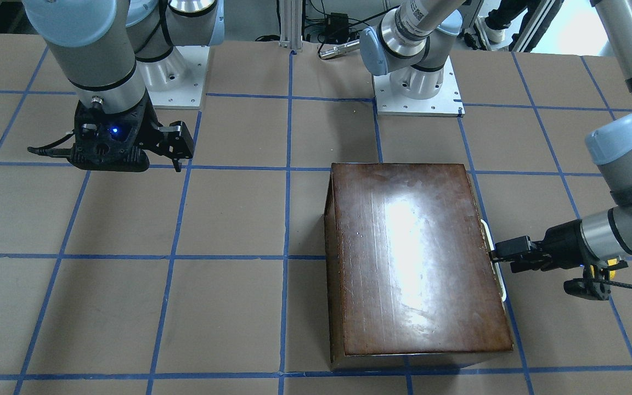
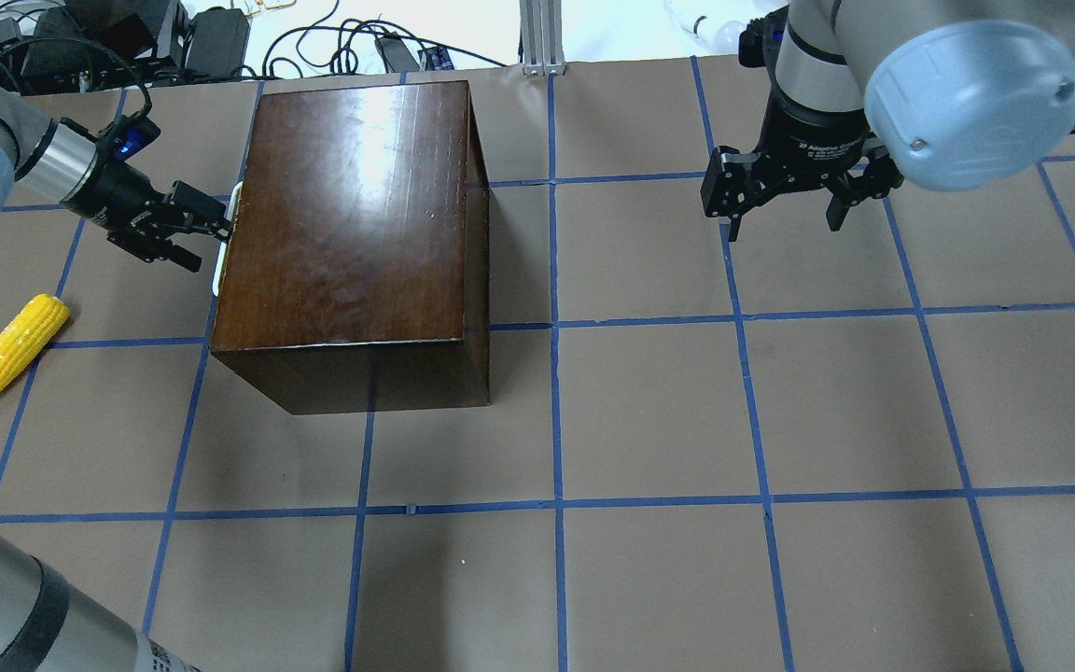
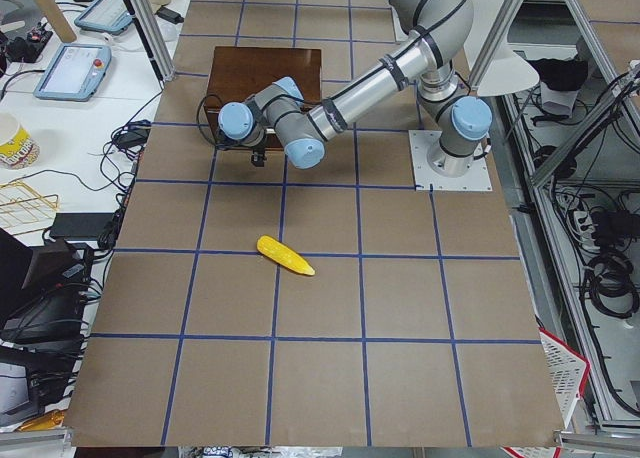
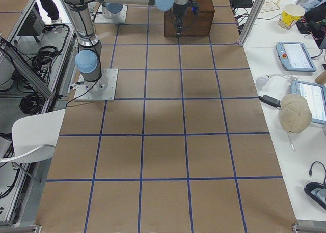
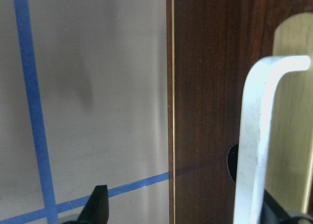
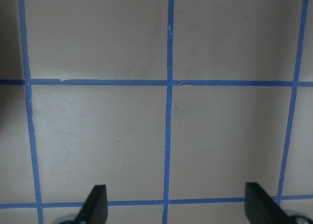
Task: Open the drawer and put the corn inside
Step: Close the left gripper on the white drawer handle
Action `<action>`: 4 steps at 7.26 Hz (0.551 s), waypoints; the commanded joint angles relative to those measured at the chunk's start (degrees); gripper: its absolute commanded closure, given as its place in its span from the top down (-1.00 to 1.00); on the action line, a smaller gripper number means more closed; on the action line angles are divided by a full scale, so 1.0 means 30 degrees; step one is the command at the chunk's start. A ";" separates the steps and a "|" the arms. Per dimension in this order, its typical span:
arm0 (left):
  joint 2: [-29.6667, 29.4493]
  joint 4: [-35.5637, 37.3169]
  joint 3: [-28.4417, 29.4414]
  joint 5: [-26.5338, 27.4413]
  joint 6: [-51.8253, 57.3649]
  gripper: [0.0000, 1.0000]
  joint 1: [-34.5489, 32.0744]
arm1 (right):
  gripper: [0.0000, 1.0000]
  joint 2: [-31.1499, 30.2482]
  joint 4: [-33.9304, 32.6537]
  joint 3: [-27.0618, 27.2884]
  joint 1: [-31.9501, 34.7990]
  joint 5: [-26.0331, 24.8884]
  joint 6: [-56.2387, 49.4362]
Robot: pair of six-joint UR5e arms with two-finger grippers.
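Slipping is the danger I see: left claw [image 2: 209, 235], wide open and empty, has the pull [image 5: 254, 136] of the shut drawer [image 5: 210, 87] far to one side of its gap, so closing off-centre could drag the whole box [image 2: 351, 215]. The corn [image 2: 13, 352] lies beside it, apart.

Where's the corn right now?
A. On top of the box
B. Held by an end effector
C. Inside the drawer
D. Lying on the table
D: the corn lies on the table, off to one side of the box, with nothing holding it.
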 commanded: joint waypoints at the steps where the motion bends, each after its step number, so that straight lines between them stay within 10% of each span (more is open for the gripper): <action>1: 0.0011 0.0072 0.0085 0.0207 0.0031 1.00 0.0098 | 1.00 -0.0001 0.0021 0.0000 0.0000 0.0000 0.0000; 4: 0.0011 0.0072 0.0173 0.0412 0.0060 1.00 0.0128 | 1.00 -0.0001 0.0021 0.0000 0.0000 0.0000 0.0000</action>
